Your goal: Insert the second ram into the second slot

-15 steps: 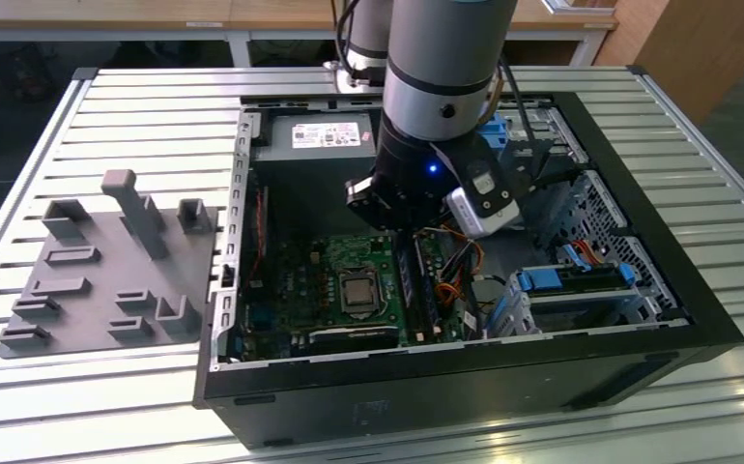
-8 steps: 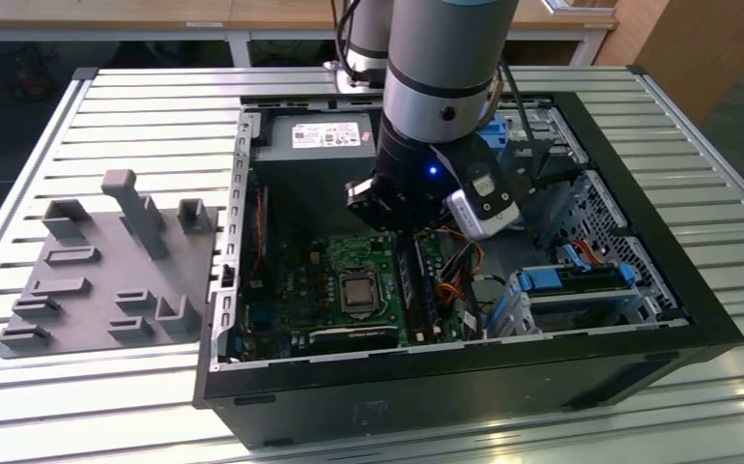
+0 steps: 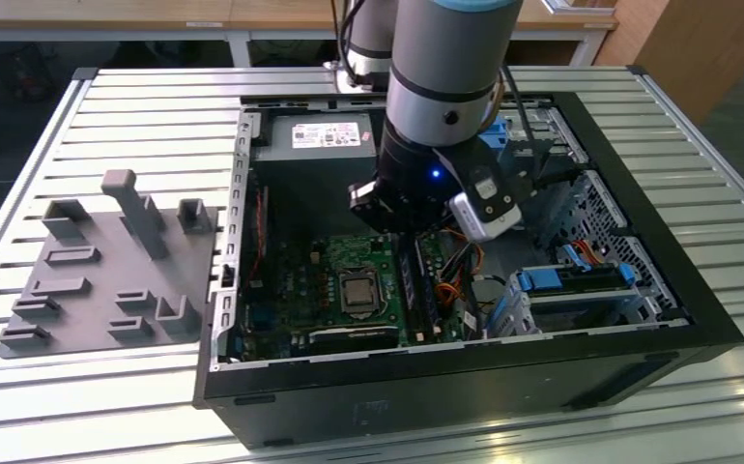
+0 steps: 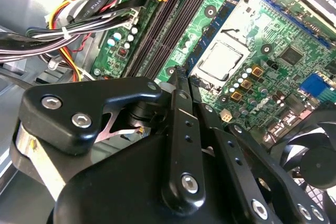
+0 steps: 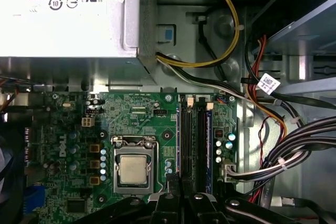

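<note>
My gripper (image 3: 410, 230) hangs inside the open computer case, over the memory slots (image 5: 194, 145) beside the processor (image 5: 131, 169). Its black fingers (image 5: 169, 200) stand pressed together, and nothing shows between their tips (image 4: 177, 77) in both wrist views. The dark slots (image 4: 173, 19) run away from the fingertips across the green motherboard (image 3: 288, 290). A thin blue strip (image 5: 207, 145) stands edge-on in the outermost slot, nearest the cables. I cannot tell whether this strip is the second ram. In the exterior view, dark strips (image 3: 414, 290) stand in the slots below the gripper.
The power supply (image 3: 327, 135) fills the far end of the case. Cable bundles (image 5: 283, 150) lie beside the slots. Drive bays with blue latches (image 3: 579, 280) sit on the exterior view's right. A grey holder plate (image 3: 101, 261) rests on the slatted table at the exterior view's left.
</note>
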`<state>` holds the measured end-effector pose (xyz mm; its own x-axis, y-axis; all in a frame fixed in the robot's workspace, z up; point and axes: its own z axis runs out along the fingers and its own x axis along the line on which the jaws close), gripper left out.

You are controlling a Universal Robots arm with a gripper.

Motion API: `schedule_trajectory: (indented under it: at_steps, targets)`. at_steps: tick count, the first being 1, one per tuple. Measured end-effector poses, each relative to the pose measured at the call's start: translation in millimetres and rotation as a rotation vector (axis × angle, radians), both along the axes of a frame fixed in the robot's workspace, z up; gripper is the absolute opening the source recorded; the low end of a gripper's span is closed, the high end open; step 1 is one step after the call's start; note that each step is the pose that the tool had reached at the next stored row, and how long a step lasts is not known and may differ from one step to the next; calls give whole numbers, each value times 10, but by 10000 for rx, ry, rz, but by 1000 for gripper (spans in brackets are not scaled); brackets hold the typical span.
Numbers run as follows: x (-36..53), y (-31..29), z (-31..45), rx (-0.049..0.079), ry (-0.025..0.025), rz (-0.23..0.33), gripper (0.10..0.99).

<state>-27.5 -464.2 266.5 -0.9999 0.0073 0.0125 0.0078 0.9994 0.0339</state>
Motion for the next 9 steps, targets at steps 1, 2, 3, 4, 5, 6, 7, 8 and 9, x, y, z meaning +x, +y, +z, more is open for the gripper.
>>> schedule_trajectory:
  at_steps: [1, 2, 3, 4, 5, 6, 7, 8, 9]
  targets:
    - [0, 0, -4, 0, 0, 1, 133]
    - [0, 0, -8, -2, 1, 1, 133]
    - [1, 0, -11, -2, 1, 2, 133]
    - [0, 0, -13, -3, 1, 1, 133]
    - [0, 0, -15, -2, 1, 1, 133]
    - [1, 0, -18, -1, 0, 1, 133]
    - [1, 0, -23, 2, 0, 1, 133]
    - [1, 0, -28, 2, -1, 1, 133]
    - [5, 0, -31, 1, 0, 3, 133]
